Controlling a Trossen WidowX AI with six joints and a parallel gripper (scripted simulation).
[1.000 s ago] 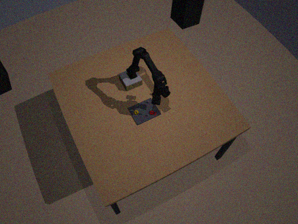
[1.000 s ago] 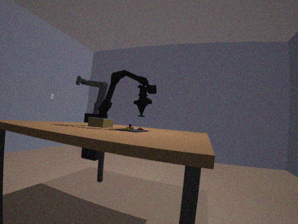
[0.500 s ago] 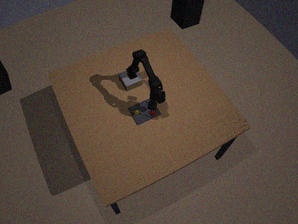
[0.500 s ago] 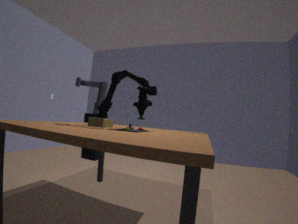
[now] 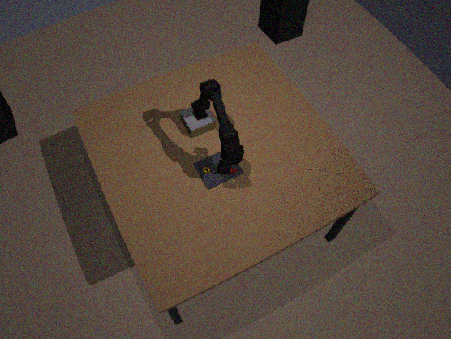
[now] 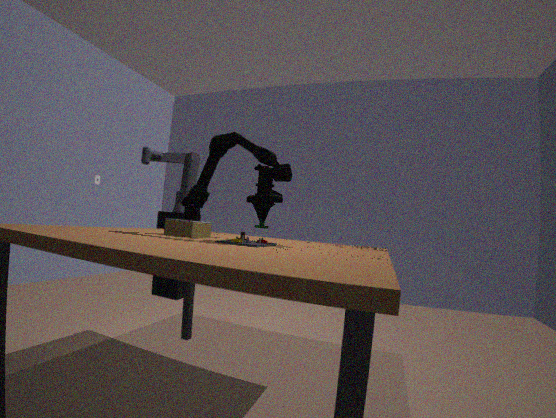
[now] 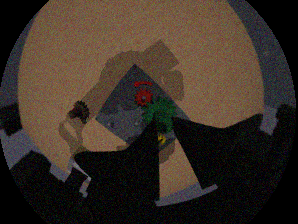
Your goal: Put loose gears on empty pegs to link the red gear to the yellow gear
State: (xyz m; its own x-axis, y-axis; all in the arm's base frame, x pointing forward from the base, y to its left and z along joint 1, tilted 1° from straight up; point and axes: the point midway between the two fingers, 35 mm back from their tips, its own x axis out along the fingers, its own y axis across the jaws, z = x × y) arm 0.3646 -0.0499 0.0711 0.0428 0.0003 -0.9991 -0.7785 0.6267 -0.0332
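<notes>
Closest to the wrist camera, we see the dark gripper (image 5: 224,167) (image 6: 261,224) (image 7: 162,121) pointing down, its fingers clenched on a green gear (image 6: 261,227) (image 7: 160,112). We have that gear in the air, apart from the grey board (image 5: 210,180) (image 7: 122,102) below; from the wrist it covers part of the board between the other two gears.

Beyond it, on the board, sit the red gear (image 5: 232,171) (image 6: 264,241) (image 7: 144,97) and the yellow gear (image 5: 206,170) (image 6: 238,240) (image 7: 161,139), well apart, with no chain linking them. A curved red arrow (image 7: 143,83) lies beside the red gear. We make out small pegs (image 7: 111,124) on the board too, but they are too dim to count.

Off the board, we find a dark gear (image 7: 81,111) on the table (image 5: 182,243) (image 6: 300,260), within the arm's shadow; its colour is hard for us to tell.

Farther back in the exterior view, a pale box (image 5: 200,131) (image 6: 187,228) stands at the foot of our black arm (image 5: 223,118) (image 6: 215,160). Behind everything rises a bluish wall (image 6: 350,150).
</notes>
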